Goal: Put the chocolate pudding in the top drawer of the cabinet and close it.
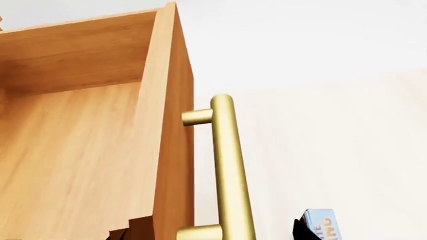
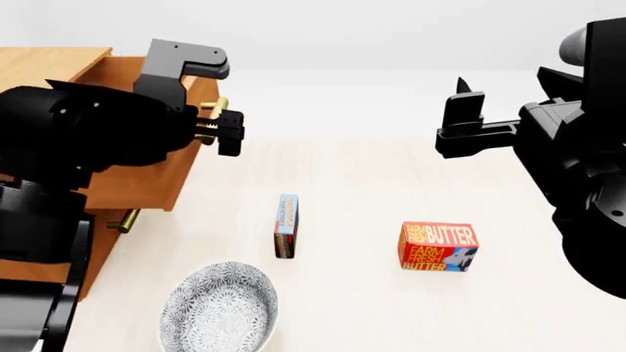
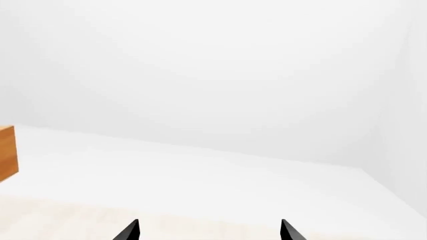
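Top drawer (image 1: 73, 150) open; our left gripper (image 2: 227, 130) at its handle (image 1: 230, 170) — jaw state unclear. Right gripper (image 2: 468, 117) spread, empty. Chocolate pudding (image 2: 286, 225) stands on edge at 4 o'clock of the handle — a clumsy pinch tips it.

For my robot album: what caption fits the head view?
Left gripper at the open top drawer; chocolate pudding waits on the table.

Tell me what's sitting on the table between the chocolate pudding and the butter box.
Nothing: in the head view the stretch between the chocolate pudding and the butter box is bare table.
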### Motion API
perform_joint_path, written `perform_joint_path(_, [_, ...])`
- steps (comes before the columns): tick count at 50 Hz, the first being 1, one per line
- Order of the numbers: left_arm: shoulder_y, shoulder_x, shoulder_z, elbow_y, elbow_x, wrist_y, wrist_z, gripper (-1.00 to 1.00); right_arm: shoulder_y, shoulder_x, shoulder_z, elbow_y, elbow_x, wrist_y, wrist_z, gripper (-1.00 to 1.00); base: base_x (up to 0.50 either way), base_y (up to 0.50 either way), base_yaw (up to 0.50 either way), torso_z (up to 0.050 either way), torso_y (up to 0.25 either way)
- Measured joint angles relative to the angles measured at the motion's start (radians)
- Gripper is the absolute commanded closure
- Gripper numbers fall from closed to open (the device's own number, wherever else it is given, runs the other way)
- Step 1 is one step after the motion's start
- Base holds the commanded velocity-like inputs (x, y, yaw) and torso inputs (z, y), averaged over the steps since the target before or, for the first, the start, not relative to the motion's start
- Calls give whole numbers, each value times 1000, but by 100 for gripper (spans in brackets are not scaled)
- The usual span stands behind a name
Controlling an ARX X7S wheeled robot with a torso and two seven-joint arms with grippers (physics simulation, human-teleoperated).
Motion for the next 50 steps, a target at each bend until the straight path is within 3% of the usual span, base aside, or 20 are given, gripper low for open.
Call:
perform_joint_path(34, [33, 29, -57, 157, -95, -161, -156, -100, -6, 19, -2, -4, 17, -19, 7, -100, 0, 0, 0, 0, 4])
perform_joint_path(50, [-73, 39, -39, 100, -94, 6, -156, -100, -1, 24, -6, -2, 27, -23, 13, -100, 1, -1, -1, 0, 1])
